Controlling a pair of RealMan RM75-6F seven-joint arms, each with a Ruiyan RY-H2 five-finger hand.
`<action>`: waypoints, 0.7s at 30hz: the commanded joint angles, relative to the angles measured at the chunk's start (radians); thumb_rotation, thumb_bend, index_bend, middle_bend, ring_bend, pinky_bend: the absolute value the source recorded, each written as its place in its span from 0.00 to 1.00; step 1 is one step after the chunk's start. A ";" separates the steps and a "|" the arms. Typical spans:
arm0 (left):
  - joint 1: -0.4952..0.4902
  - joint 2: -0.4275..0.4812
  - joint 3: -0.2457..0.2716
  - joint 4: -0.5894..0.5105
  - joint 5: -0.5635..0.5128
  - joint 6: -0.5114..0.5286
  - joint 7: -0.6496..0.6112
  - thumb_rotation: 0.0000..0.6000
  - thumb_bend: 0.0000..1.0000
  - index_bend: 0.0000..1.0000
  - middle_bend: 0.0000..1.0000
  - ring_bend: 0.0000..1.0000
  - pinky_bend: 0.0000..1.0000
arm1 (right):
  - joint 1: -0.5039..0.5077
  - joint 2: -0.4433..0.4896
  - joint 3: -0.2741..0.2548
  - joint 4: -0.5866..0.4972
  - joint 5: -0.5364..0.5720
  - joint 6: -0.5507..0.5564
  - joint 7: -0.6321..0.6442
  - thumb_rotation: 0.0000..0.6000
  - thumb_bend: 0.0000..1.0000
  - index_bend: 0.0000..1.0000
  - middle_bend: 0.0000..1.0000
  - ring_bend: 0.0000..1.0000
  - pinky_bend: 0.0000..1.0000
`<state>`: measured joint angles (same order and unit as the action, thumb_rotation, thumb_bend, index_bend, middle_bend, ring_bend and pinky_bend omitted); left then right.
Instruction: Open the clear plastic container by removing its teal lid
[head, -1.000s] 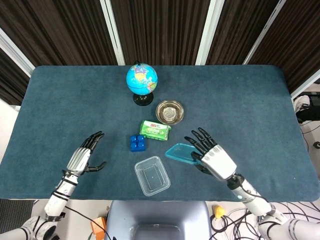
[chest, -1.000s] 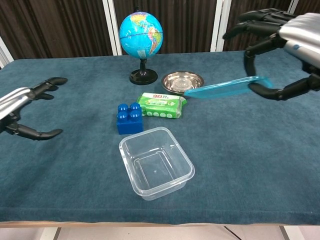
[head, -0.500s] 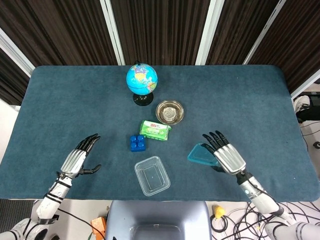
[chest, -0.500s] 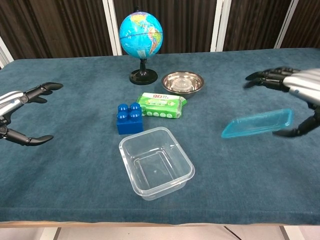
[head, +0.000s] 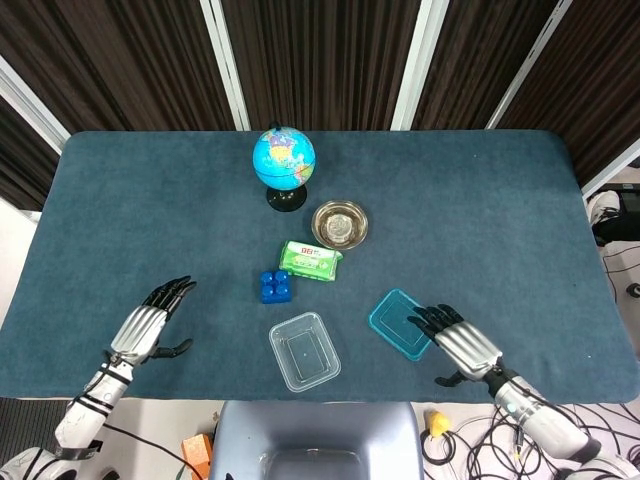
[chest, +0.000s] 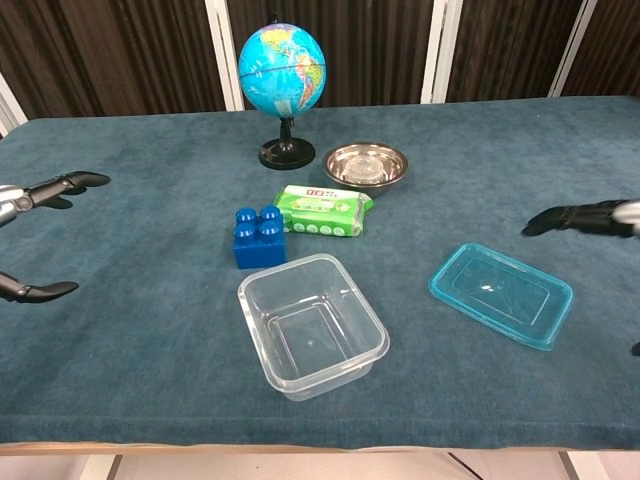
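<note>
Head view: the clear plastic container (head: 304, 351) sits open near the counter's front edge, the teal lid (head: 401, 322) flat on the counter (head: 480, 210) just to its right; the right hand (head: 462, 345) hovers at the lid's front-right corner, fingers spread, holding nothing; the left hand (head: 148, 328) is likewise spread and empty near the front-left corner; chest view: lid apart from container, only the right fingertips (chest: 560, 218) visible, seemingly clear of it; a good finish means drawing the hand away without nudging the lid
</note>
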<state>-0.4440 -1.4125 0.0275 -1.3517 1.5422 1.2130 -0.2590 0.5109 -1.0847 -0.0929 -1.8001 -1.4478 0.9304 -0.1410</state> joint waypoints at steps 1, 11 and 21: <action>0.029 0.063 0.018 -0.080 0.002 0.026 0.059 1.00 0.26 0.00 0.00 0.00 0.11 | -0.080 0.108 -0.006 -0.055 -0.006 0.157 -0.002 1.00 0.00 0.00 0.00 0.00 0.00; 0.265 0.158 0.105 -0.148 0.050 0.324 0.390 1.00 0.29 0.00 0.00 0.00 0.00 | -0.487 0.144 -0.049 0.085 0.067 0.681 -0.033 1.00 0.01 0.00 0.00 0.00 0.00; 0.304 0.137 0.098 -0.056 0.053 0.323 0.276 1.00 0.30 0.00 0.00 0.00 0.00 | -0.560 0.155 0.030 0.195 0.107 0.735 0.158 1.00 0.03 0.00 0.00 0.00 0.00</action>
<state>-0.1443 -1.2728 0.1272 -1.4270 1.5936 1.5594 -0.0025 -0.0389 -0.9329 -0.0744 -1.6173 -1.3439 1.6942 0.0147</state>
